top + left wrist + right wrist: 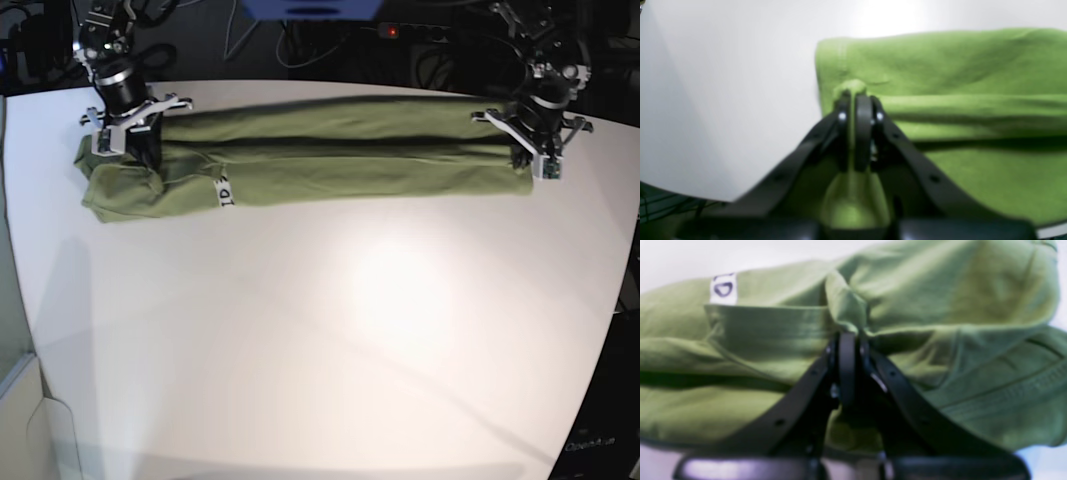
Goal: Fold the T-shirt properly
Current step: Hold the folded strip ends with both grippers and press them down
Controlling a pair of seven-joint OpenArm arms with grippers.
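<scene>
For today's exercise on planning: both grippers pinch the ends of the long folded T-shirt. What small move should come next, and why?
Probably open left gripper and re-grip its end of the T-shirt, while right gripper keeps hold: left gripper and right gripper are shut on its ends, layers only partly overlapped.

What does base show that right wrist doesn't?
Base only: the whole T-shirt as a long folded band on the white table, with the left end effector at its far end. Right wrist only: the right end effector shut on a pinch of cloth, hem stitching close up. Both: the white label.
</scene>
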